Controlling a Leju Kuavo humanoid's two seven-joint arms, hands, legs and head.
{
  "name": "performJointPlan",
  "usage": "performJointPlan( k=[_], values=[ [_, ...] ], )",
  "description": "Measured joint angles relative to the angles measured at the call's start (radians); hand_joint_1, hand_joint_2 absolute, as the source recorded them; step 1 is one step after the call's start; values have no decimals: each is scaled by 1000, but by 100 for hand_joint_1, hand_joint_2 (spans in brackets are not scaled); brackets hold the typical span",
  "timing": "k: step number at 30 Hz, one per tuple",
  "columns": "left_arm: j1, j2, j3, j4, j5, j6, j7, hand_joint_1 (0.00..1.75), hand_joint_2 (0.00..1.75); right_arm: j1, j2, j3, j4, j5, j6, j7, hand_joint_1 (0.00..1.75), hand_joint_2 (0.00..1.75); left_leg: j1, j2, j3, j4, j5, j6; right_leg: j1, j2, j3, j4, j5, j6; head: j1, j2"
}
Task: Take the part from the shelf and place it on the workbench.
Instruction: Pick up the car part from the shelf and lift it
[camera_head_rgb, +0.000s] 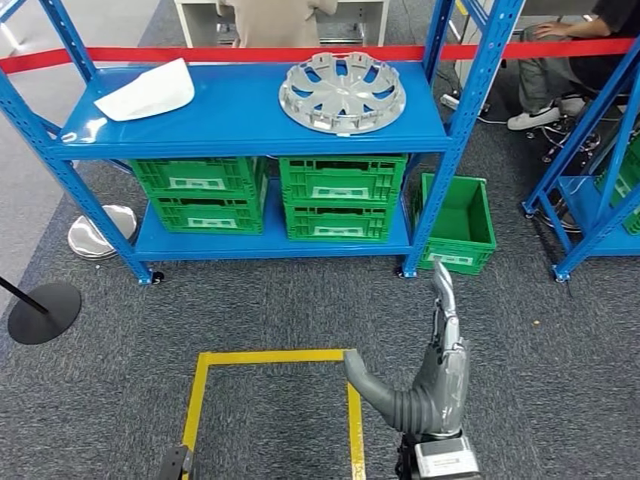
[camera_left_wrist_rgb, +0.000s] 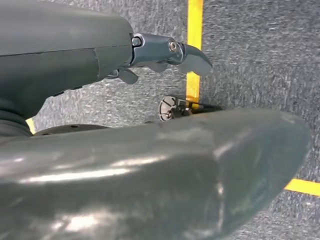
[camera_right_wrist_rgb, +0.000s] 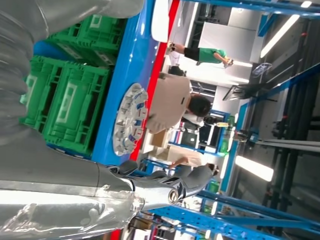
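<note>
Nearest, the right hand (camera_head_rgb: 441, 375) is raised over the carpet beside the yellow tape (camera_head_rgb: 352, 400), its fingers (camera_head_rgb: 445, 295) stretched out and apart with nothing in them. The left hand (camera_left_wrist_rgb: 113, 100) hangs low over the same carpet; in its wrist view the fingers (camera_left_wrist_rgb: 170, 52) lie fairly straight and hold nothing, though the thumb blocks much of the picture. Further off stands the blue shelf (camera_head_rgb: 226, 125), and the part (camera_head_rgb: 342, 93), a silver hubcap, lies flat on its top level toward the right, well apart from both hands. It looks like thin moulded plastic: light, fairly stiff but likely to flex, with a smooth, probably slippery face. The rim or one of the openings between spokes seems the best place to take hold, ideally with both hands at opposite edges. A white sheet (camera_head_rgb: 147, 92) lies on the left of the same level, green crates (camera_head_rgb: 341, 195) below. The bench cannot be made out, and people behind the red bar (camera_head_rgb: 226, 53) are cut off.
</note>
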Motion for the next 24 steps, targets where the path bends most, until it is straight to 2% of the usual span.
performJointPlan(
  k=[24],
  values=[
    [0, 10, 0, 0, 0, -2, -3, 0, 0, 0, 0, 0, 0, -1, 5, 2, 0, 175, 0, 0, 0, -1, -4, -1, 0, 1, 1, -3, -5, -4, 0, 0]
  ],
)
